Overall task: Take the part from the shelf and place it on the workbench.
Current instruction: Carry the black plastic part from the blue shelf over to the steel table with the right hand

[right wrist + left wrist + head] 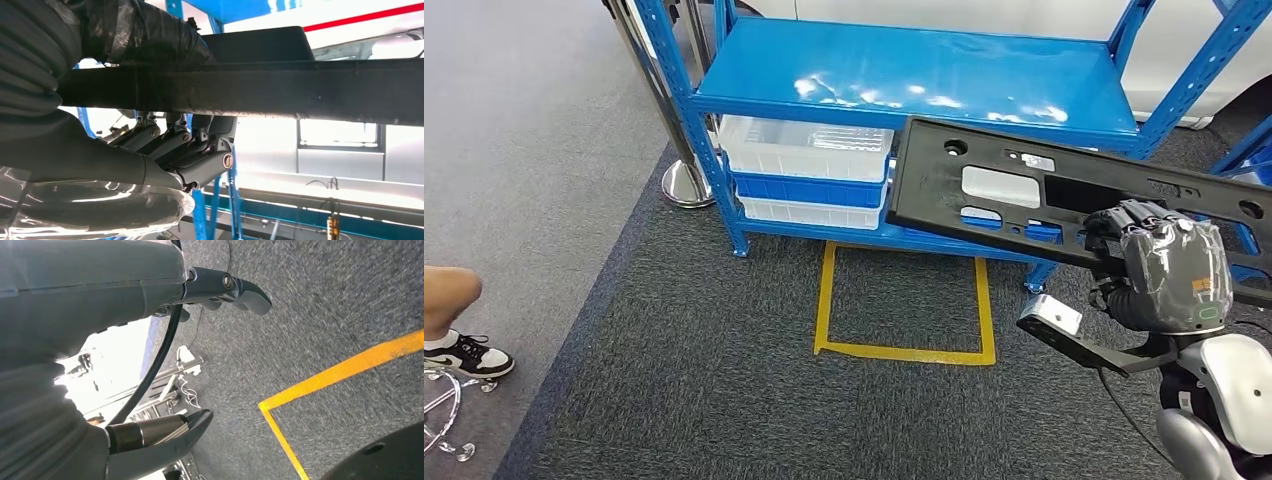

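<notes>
The right robot hand [1159,262] is gripping the part [1024,195], a long, flat black plastic panel with cut-outs and holes, and is holding it in the air in front of the shelf [904,75]. The part is lying nearly flat with a slight tilt, and it is hanging above and in front of the front edge of the shelf's upper blue board, clear of that board. In the right wrist view, the fingers [200,150] are curling under the edge of the part [280,90] while the thumb, wrapped in dark covering, is pressing on its opposite face, so the panel is being clamped between them. The left robot hand [165,365] is hanging above the grey carpet [320,310], away from the shelf; its fingers are standing apart and are holding nothing. On the lower level of the shelf, white and blue plastic bins [809,170] are sitting in a stack. On the carpet directly in front of the shelf, a yellow tape outline [904,350] is marking a rectangle. Beside the left post of the shelf, a chrome stanchion base [687,185] is resting on the floor. Well to the left of the shelf, a person's leg and sneaker [469,355] are showing at the picture edge.
</notes>
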You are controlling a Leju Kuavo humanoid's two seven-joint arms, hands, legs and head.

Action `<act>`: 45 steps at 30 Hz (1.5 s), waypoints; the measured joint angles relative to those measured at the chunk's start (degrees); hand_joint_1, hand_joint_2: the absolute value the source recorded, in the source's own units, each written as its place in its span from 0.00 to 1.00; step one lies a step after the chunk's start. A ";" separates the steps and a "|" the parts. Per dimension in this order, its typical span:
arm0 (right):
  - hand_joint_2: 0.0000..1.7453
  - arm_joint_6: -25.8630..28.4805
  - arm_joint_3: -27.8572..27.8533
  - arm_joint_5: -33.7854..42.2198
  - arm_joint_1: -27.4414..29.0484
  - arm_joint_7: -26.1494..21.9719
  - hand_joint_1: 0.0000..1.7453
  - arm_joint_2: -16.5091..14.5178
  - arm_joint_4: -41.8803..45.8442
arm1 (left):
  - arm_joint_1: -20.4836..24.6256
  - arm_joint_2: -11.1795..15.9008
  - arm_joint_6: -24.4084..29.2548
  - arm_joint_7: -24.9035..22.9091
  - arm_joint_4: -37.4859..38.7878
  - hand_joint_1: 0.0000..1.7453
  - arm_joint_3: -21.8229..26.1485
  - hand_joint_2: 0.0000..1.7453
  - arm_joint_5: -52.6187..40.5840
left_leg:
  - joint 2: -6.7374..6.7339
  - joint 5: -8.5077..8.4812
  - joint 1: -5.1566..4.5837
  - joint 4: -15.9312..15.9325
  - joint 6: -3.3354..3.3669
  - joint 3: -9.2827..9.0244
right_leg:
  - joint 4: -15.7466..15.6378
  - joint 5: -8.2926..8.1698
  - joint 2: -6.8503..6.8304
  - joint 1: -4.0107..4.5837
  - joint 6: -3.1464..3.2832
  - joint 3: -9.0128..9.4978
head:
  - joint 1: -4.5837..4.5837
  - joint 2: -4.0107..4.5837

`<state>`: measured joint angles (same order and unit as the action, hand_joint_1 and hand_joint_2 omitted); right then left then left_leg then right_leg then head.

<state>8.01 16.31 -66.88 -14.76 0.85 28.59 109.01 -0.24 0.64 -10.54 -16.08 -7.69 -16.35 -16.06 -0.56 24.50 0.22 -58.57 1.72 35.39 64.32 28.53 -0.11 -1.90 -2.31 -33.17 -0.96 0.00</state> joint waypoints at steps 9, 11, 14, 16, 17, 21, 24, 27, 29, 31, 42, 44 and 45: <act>1.00 0.04 -0.09 0.74 1.25 0.07 1.00 -0.69 -0.91 | -0.36 0.12 0.49 3.89 0.00 0.00 -0.25 1.00 -0.35 | 0.23 7.99 0.02 -12.43 -2.49 5.35 | -4.01 -0.66 0.73 0.47 3.74 -0.59 | -0.16 0.00; 1.00 0.10 -0.30 0.96 2.33 0.07 1.00 -0.70 -0.91 | -0.39 0.12 0.73 4.01 0.00 0.00 -0.26 1.00 -0.30 | 0.26 9.43 0.00 -16.77 -2.31 6.00 | -3.96 -1.36 1.31 0.82 3.84 -1.48 | -0.16 0.00; 1.00 0.15 -0.62 1.07 3.34 0.07 1.00 -0.71 -0.89 | -0.50 0.16 0.95 4.03 0.00 0.00 -0.27 1.00 -0.26 | 1.77 5.70 -0.28 -8.32 -0.68 -0.27 | -3.95 -2.22 2.74 1.32 3.83 -2.32 | -0.16 0.00; 1.00 0.22 -0.84 1.07 3.47 0.07 1.00 -0.75 -0.86 | -0.70 0.31 1.00 4.04 0.01 0.00 -0.28 1.00 -0.26 | 3.77 4.38 -0.35 -1.50 0.30 -4.48 | -4.07 -2.83 3.71 1.31 3.50 -2.66 | -0.14 0.00; 1.00 0.26 -0.92 1.07 3.58 0.07 1.00 -0.79 -0.85 | -0.75 0.37 1.01 4.07 0.02 0.00 -0.28 1.00 -0.26 | 4.27 4.38 -0.38 -0.08 0.49 -5.28 | -4.23 -3.16 4.19 1.10 3.18 -2.77 | -0.14 0.00; 1.00 0.32 -1.42 1.25 4.28 0.05 1.00 -0.81 -0.81 | -0.44 0.30 0.97 4.11 0.02 0.00 -0.30 1.00 -0.26 | 2.25 2.62 -0.21 2.96 0.71 -6.26 | -5.12 -4.01 5.04 0.99 1.72 -3.09 | -0.13 0.00; 1.00 0.37 -2.29 1.45 4.77 0.01 1.00 -0.68 -0.81 | -0.52 0.22 0.92 4.12 0.02 0.00 -0.31 1.00 -0.31 | 0.08 1.35 0.16 4.48 0.95 -6.22 | 1.96 0.98 1.31 0.91 1.10 -6.28 | 0.12 0.00; 1.00 0.57 -3.33 1.83 6.99 -0.02 1.00 -0.59 -0.66 | -0.75 0.22 0.91 4.12 0.02 0.00 -0.32 1.00 -0.35 | -2.01 1.25 0.23 3.77 0.80 -5.28 | 9.13 3.78 0.22 0.26 0.13 -8.39 | 0.12 0.00; 1.00 1.08 -4.34 2.00 8.99 -0.20 1.00 -0.39 -0.09 | -0.71 0.17 0.90 4.11 0.02 0.00 -0.35 1.00 -0.33 | -3.12 1.48 0.39 2.79 0.43 -4.59 | 4.01 1.33 -0.80 -0.01 -0.35 -4.69 | 0.13 0.00; 1.00 2.30 -5.48 1.72 11.11 -0.51 1.00 -0.11 0.93 | -0.69 0.19 1.20 4.10 0.02 0.00 -0.37 1.00 -0.16 | -3.96 2.01 0.24 1.52 -0.34 -4.08 | -2.73 -0.34 -3.03 0.16 -0.09 -0.63 | 0.12 0.00; 1.00 6.29 -7.07 -9.66 18.32 0.90 1.00 -2.64 6.19 | -0.18 0.90 3.60 3.29 0.00 0.00 1.88 1.00 5.04 | 0.14 12.04 0.33 -16.14 -2.15 2.53 | -4.35 -2.43 2.19 0.98 4.14 -2.27 | -0.05 0.00; 1.00 6.26 -5.85 -10.51 17.97 1.46 1.00 -3.52 6.15 | 0.04 1.21 3.56 3.29 0.00 0.00 2.51 1.00 5.26 | 0.77 9.11 0.08 -11.76 -1.25 -0.06 | -4.13 -2.76 3.84 1.39 4.15 -2.65 | -0.05 0.00; 1.00 6.26 -5.40 -10.58 17.79 1.61 1.00 -3.78 6.14 | 0.10 1.43 3.55 3.29 0.00 0.00 2.75 1.00 5.28 | 1.91 7.37 -0.07 -7.47 -0.49 -2.28 | -4.06 -2.93 4.56 1.45 4.14 -2.76 | -0.04 0.00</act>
<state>14.27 10.90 -77.47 3.03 2.45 24.81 115.15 -0.14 2.07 -6.99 -12.78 -7.69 -13.60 -10.79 1.35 31.87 0.15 -66.04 1.23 33.12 60.26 25.60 4.45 -0.44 1.82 -35.93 -1.00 0.00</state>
